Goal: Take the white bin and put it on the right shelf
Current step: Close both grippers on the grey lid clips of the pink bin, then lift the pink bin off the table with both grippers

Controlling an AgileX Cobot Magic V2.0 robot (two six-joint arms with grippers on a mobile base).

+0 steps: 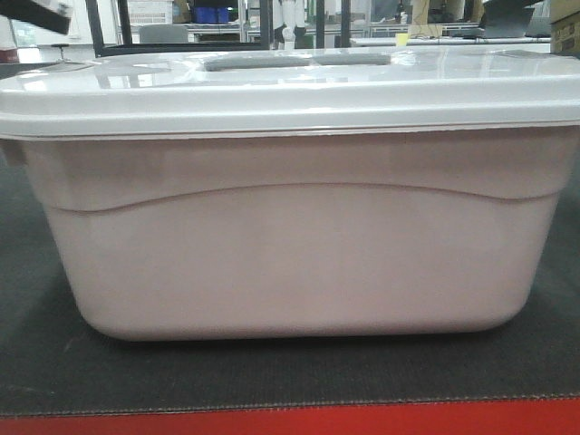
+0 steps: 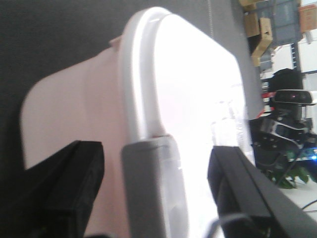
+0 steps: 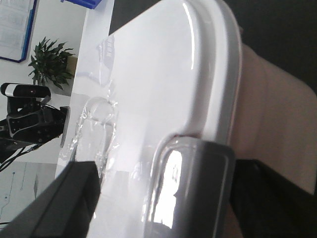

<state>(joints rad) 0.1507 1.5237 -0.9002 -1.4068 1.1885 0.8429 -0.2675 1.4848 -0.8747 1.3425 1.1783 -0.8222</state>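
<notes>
Two sets of fingers bracket the white bin (image 1: 290, 263), one at each short end. Bin sits upright on the table (image 1: 54, 362) w/ lid (image 1: 272, 95) on top. Its long axis runs left-right across the front view, parallel w/ the table's red edge (image 1: 290, 421), and the long side wall w/ its wavy ridge (image 1: 290, 192) faces the camera. Edges: a strip of dark mat shows btwn the bin's base and the red edge, so the base is set back, not overhanging. Mat also shows at both lower corners beside the base. The lid rim is wider than the base and nearly reaches both sides of the frame. Behind the bin, dark rack uprights (image 1: 94, 27) and blue bins (image 1: 210, 14) stand well apart in the bkgd. Left wrist view: left fingers (image 2: 69, 188) spread wide, one over the pinkish end wall, the other over the glossy lid. A grey clasp (image 2: 148, 193) on the lid rim sits btwn them w/ gaps both sides; nothing gripped. Right wrist view, opposite end: right fingers (image 3: 62, 203) are wide apart astride a grey clasp (image 3: 193, 188), one on the lid side, one on the wall side, no hold on anything. Dark mat shows beyond the bin's wall in both wrist views.
</notes>
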